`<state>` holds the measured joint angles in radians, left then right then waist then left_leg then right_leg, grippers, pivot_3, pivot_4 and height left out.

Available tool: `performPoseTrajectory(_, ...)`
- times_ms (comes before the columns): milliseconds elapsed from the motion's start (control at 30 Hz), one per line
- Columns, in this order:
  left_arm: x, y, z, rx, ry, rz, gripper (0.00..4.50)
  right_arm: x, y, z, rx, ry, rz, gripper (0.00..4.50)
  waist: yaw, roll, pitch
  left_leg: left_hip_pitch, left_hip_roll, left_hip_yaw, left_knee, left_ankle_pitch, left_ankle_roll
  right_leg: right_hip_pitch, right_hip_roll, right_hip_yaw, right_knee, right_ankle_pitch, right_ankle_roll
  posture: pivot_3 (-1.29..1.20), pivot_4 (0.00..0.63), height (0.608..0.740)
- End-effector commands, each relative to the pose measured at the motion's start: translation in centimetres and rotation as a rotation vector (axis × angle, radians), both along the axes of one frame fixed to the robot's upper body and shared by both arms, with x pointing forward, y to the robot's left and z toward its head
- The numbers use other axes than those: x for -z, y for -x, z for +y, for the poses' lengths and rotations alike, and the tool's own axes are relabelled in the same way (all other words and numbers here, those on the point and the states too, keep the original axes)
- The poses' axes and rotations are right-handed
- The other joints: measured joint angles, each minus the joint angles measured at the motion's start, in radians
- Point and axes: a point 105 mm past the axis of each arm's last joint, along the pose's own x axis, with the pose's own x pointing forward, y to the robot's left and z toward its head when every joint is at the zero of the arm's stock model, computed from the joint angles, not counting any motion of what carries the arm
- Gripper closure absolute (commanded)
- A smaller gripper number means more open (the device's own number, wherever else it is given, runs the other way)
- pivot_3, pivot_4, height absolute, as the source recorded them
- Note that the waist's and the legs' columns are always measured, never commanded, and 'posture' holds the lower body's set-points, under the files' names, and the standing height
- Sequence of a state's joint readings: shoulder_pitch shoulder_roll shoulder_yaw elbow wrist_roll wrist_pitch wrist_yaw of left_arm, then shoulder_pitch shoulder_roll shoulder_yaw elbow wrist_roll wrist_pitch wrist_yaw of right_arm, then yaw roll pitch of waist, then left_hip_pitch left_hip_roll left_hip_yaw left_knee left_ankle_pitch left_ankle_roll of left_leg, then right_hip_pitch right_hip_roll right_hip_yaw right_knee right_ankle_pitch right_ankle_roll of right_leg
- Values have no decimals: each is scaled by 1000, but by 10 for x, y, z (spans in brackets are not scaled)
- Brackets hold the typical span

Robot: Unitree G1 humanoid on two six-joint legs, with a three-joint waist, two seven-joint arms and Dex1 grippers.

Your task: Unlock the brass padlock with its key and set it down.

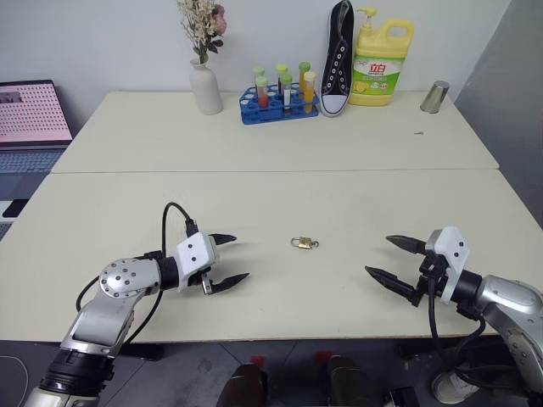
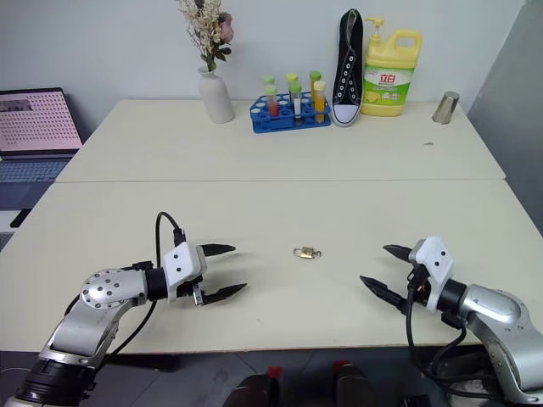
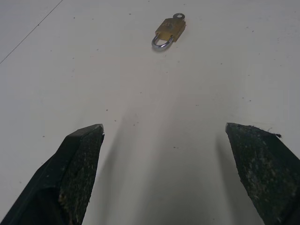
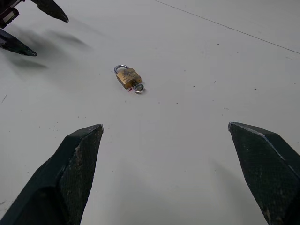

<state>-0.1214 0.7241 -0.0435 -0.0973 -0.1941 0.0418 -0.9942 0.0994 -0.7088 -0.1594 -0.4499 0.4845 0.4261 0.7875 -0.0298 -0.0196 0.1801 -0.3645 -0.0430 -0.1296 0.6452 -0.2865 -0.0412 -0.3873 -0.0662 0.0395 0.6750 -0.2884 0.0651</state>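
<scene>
The brass padlock [image 1: 302, 243] lies flat on the cream table [image 1: 280, 195], midway between my two arms. Its silver shackle points toward my left side, and the small silvery key [image 4: 138, 87] sticks out of the body's other end. The left wrist view shows the padlock [image 3: 168, 31] ahead of the fingers, with the key's round head [image 3: 178, 17] at its far end. My left gripper [image 1: 226, 260] hovers to the left of the padlock, open and empty. To the padlock's right, my right gripper [image 1: 393, 259] is equally wide open and holds nothing.
Along the table's back edge stand a white vase with dried flowers [image 1: 204, 85], a blue rack of coloured tubes [image 1: 278, 91], a black sneaker [image 1: 338, 58], a yellow detergent bottle [image 1: 381, 64] and a metal cup [image 1: 434, 97]. A laptop [image 1: 32, 114] sits at the far left.
</scene>
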Motion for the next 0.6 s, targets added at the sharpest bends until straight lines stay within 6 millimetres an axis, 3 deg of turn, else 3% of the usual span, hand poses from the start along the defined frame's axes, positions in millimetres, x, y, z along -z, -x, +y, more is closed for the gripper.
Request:
performPoseTrajectory(33, -11, 4, -7, 15, 31, -22, 151, -8, 1, 0, -6, -1, -45, 4, 0, 0, 0, 0, 0, 0, 0, 0, 0, 0, 0, 0, 0, 0, 0, 0, 150, 740)
performPoseTrajectory(233, -14, 2, -10, -12, 37, 2, 151, -9, -1, -2, -6, -7, -37, 4, 0, 0, 0, 0, 0, 0, 0, 0, 0, 0, 0, 0, 0, 0, 0, 0, 150, 740)
performPoseTrajectory(367, -29, 8, -18, 66, 120, 13, 151, -9, -5, -3, -15, 4, -36, 4, 0, 0, 0, 0, 0, 0, 0, 0, 0, 0, 0, 0, 0, 0, 0, 0, 150, 740)
performPoseTrajectory(600, -32, -1, -26, 103, 104, -77, 151, -7, -13, 0, -25, 26, -34, 4, -1, 0, 0, 0, 0, 0, 0, 0, 0, 0, 0, 0, 0, 0, 0, 0, 150, 740)
